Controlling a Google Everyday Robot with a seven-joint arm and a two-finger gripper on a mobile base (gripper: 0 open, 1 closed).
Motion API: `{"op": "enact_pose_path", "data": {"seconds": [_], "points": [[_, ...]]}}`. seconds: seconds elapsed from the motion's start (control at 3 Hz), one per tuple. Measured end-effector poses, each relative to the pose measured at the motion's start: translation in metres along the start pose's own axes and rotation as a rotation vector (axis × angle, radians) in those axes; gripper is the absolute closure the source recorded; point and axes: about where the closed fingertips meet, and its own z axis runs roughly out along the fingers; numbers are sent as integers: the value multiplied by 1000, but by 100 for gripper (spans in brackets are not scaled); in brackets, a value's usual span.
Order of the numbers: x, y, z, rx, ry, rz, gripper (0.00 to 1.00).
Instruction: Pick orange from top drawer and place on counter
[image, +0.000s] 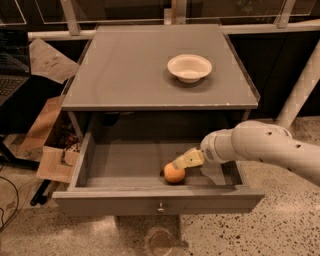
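Observation:
The top drawer (158, 200) is pulled open, its grey front panel and small metal knob facing me. The orange (174, 173) lies on the drawer floor near the front, right of centre. My gripper (183, 161) reaches into the drawer from the right on a white arm; its pale tip is right over the orange's upper right side, touching or nearly touching it. The counter (130, 70) is the grey top above the drawer.
A shallow white bowl (189, 67) sits on the counter, right of centre. Cardboard and paper (47, 135) lie on the floor to the left. A white pole (300, 90) stands at right. A rail runs behind the cabinet.

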Motion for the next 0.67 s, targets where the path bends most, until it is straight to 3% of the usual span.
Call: {"op": "enact_pose_path", "data": {"seconds": [0.67], "points": [[25, 25, 48, -49, -59, 106, 0]]}}
